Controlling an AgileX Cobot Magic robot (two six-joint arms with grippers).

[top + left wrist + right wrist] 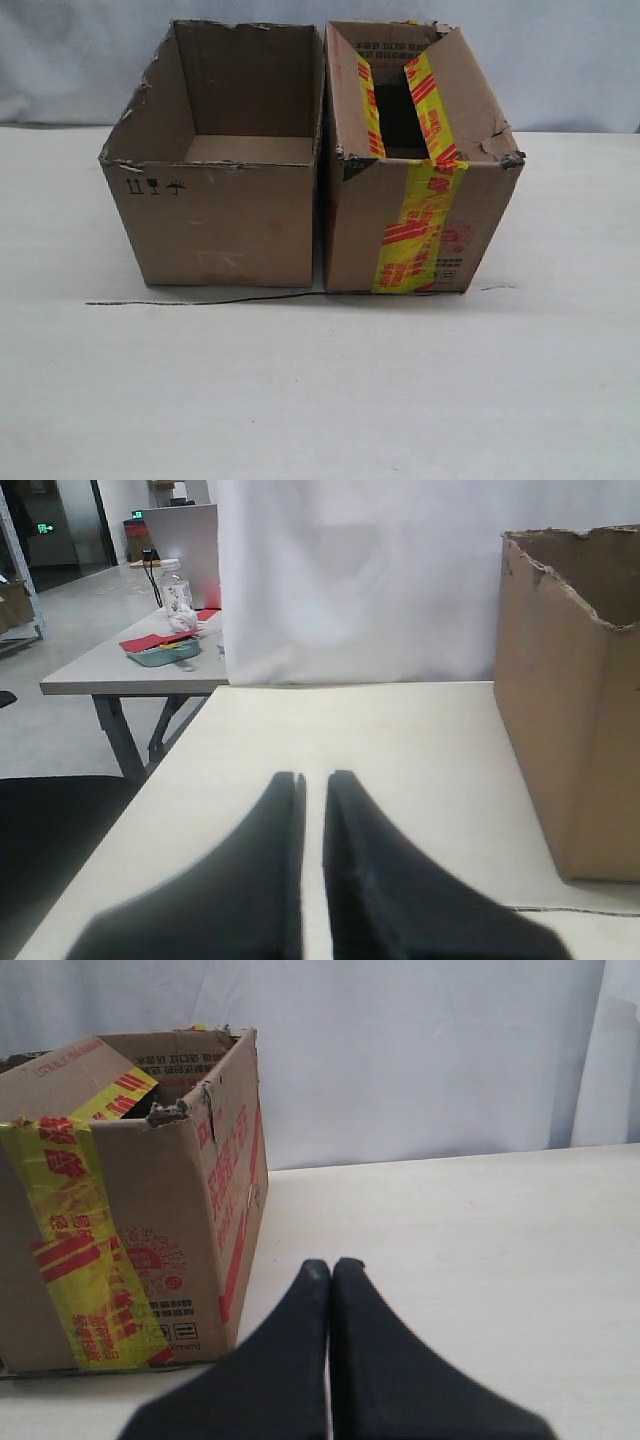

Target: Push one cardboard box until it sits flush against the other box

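While left gripper [313,780] and right gripper [331,1265] sit closed, cardboard box [215,215] beside other box [420,215], black cord [250,298] fronting both

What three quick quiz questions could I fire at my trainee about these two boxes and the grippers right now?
1. True or false: the cardboard box is open at the top.
2. The tape on the other box is: A blue and white, B yellow and red, C green and black?
3. Fill in: the right gripper has its jaws ____, holding nothing.
Key: 1 true; 2 B; 3 shut.
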